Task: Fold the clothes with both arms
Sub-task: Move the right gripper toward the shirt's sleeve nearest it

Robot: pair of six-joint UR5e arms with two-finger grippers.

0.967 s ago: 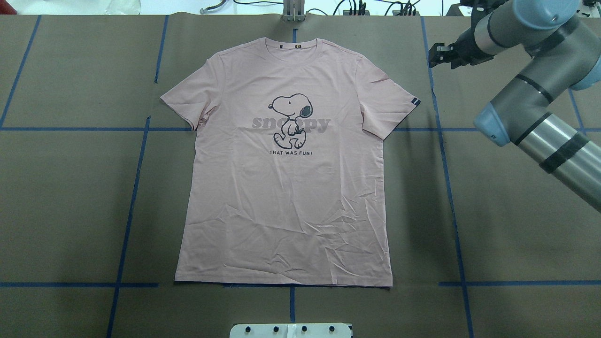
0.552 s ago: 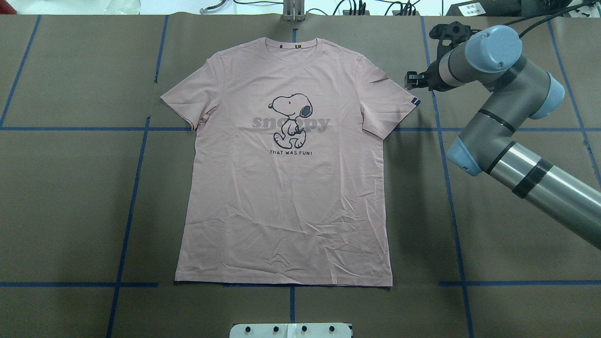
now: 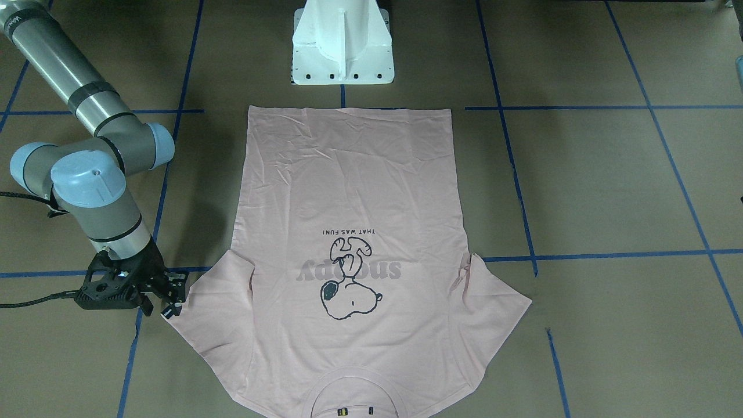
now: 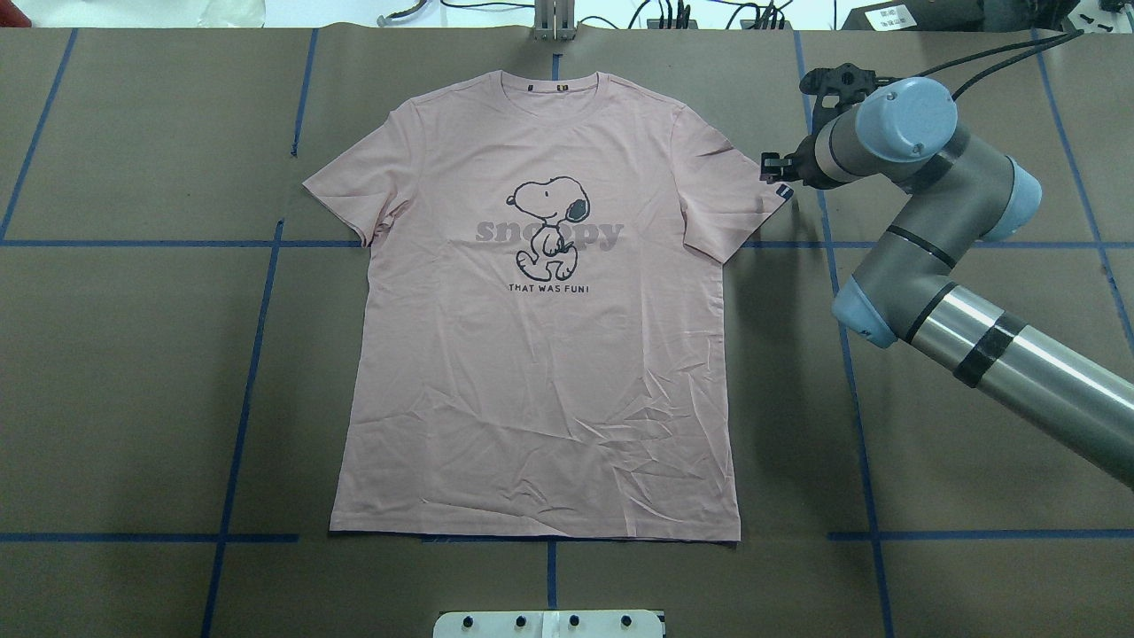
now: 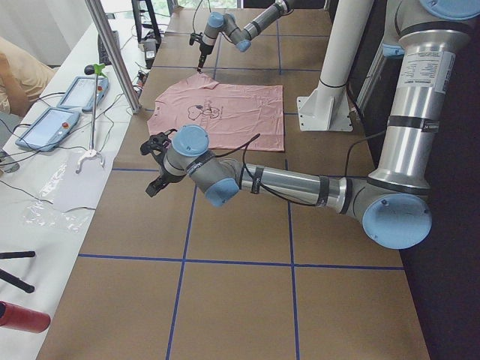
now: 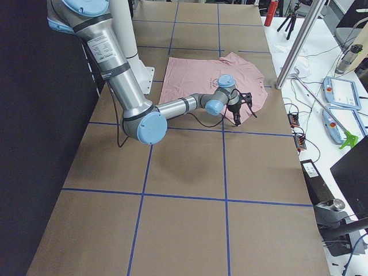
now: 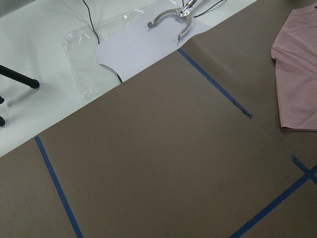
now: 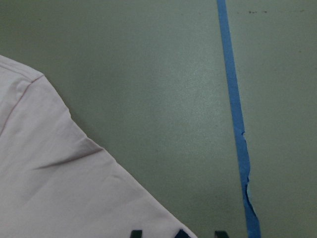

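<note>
The pale pink T-shirt [image 4: 540, 354] lies flat and face up on the brown table, collar at the far edge, with its dog print [image 4: 549, 226] showing. The right arm [image 4: 921, 230] reaches in from the right. Its gripper [image 4: 773, 170] is low at the outer hem of the shirt's right sleeve, by the small dark tag [image 4: 783, 190], open with a finger on either side of the hem [image 3: 169, 294]. In the right wrist view, the sleeve corner [image 8: 59, 188] fills the lower left. The left gripper [image 5: 156, 165] hovers off the shirt's left side, and I cannot tell whether it is open.
Blue tape lines [image 4: 837, 292] grid the table. The white pedestal base [image 3: 342, 52] stands at the shirt's hem end. A white side bench with tablets [image 5: 52, 120], cables and a metal claw tool [image 7: 171, 17] runs along the far edge.
The right arm has swung left and come down. Its gripper went from just right of the shirt to the right sleeve's hem at the tag. The shirt has not moved.
</note>
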